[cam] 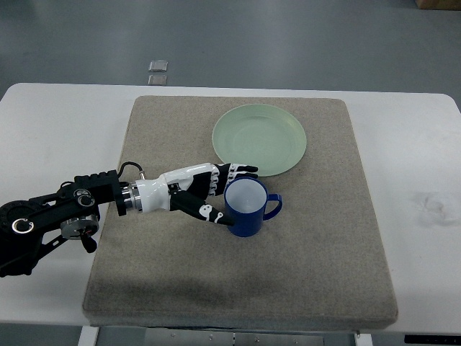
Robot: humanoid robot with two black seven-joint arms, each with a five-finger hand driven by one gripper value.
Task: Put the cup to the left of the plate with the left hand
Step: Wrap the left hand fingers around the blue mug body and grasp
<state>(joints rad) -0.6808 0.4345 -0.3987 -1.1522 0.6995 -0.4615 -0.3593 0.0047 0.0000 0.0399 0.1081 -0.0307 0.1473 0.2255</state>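
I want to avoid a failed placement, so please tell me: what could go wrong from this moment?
1. The left hand is still open around only the side of the blue cup; the cup might slip or tip when lifted.
2. The cup stands just below the green plate, so carrying it left could knock the plate's rim.

**Open mat on 3 sides, tight gap at the plate**

The left hand (216,193) was still open around the blue cup (247,207) near the middle of the grey mat (338,238), its arm blocking the approach from the picture's left. The green plate (259,138) stood just beyond, its near rim almost touching the fingers (241,170), so little room lay between cup and plate. The cup's handle stuck out to the right. Bare mat lay open left of the plate, right of the cup and along the whole near edge. The white bench (57,122) around the mat was unobstructed.
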